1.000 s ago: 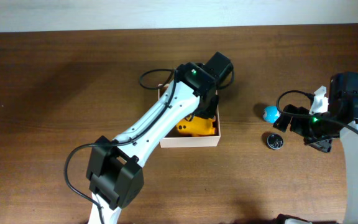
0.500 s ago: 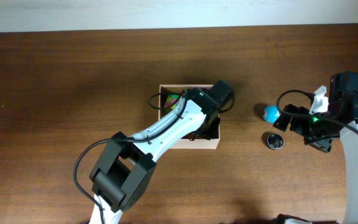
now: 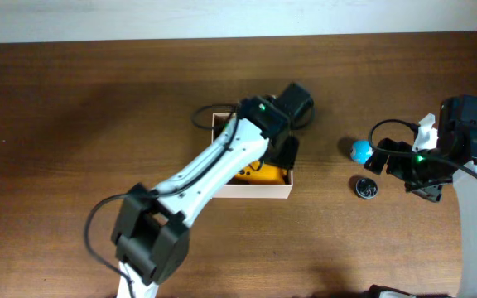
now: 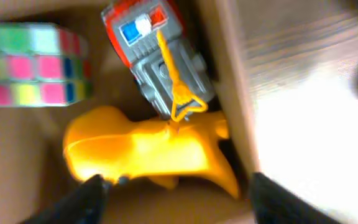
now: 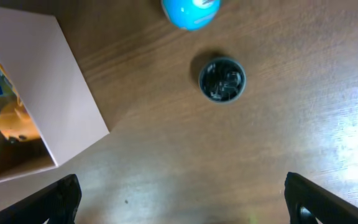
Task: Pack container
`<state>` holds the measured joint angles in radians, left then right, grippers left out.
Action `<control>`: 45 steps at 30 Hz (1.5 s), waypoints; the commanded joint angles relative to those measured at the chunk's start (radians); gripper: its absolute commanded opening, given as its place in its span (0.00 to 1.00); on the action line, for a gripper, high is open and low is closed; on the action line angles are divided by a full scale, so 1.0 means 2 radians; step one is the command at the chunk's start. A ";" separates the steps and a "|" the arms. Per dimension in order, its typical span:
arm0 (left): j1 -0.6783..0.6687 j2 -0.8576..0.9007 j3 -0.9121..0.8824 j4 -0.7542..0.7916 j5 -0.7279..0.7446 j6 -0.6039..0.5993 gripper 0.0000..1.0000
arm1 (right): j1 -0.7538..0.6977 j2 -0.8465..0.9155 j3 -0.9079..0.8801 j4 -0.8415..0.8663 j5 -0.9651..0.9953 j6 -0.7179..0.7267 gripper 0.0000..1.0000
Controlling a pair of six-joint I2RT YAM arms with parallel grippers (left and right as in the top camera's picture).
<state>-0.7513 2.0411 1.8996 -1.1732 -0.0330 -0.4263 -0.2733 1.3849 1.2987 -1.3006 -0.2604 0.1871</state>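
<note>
The container (image 3: 252, 190), a cream-walled cardboard box, sits mid-table with my left arm reaching over it. My left gripper (image 4: 180, 200) hangs open above its right side, close to the wall (image 4: 234, 93). A yellow toy (image 4: 145, 152) lies free on the tan floor just ahead of the fingertips. A grey and red toy car (image 4: 157, 59) and a colourful puzzle cube (image 4: 33, 65) lie beyond it. My right gripper (image 5: 182, 199) stands wide open over bare table, right of the container (image 5: 48, 87), holding nothing.
A blue ball (image 3: 360, 151) and a small round black tin (image 3: 367, 187) rest on the wood between the box and my right gripper (image 3: 404, 175). In the right wrist view the ball (image 5: 190, 11) and tin (image 5: 222, 79) lie ahead of the fingers.
The left jaws have spread apart above the container, and the yellow toy now lies loose below them. The left arm shifted slightly over the box. The right arm has not moved.
</note>
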 commanded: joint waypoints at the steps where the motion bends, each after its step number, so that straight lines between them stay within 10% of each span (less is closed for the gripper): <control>1: 0.003 -0.057 0.047 -0.023 -0.006 0.002 0.85 | -0.001 -0.002 0.007 0.013 -0.025 -0.015 0.99; 6: 0.036 -0.103 0.067 -0.050 -0.045 0.002 1.00 | 0.000 -0.002 0.007 0.053 -0.043 -0.058 0.99; 24: 0.361 -0.153 0.067 -0.140 -0.062 0.006 0.99 | 0.009 0.184 0.007 0.191 -0.004 -0.075 0.94; 45: 0.387 -0.153 0.067 -0.142 -0.062 0.006 0.99 | 0.076 0.295 0.007 0.270 0.149 -0.064 0.87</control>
<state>0.0193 1.7447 2.0228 -1.4551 -0.1505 -0.4225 -0.1127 1.9526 1.2999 -0.7738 0.0078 0.0536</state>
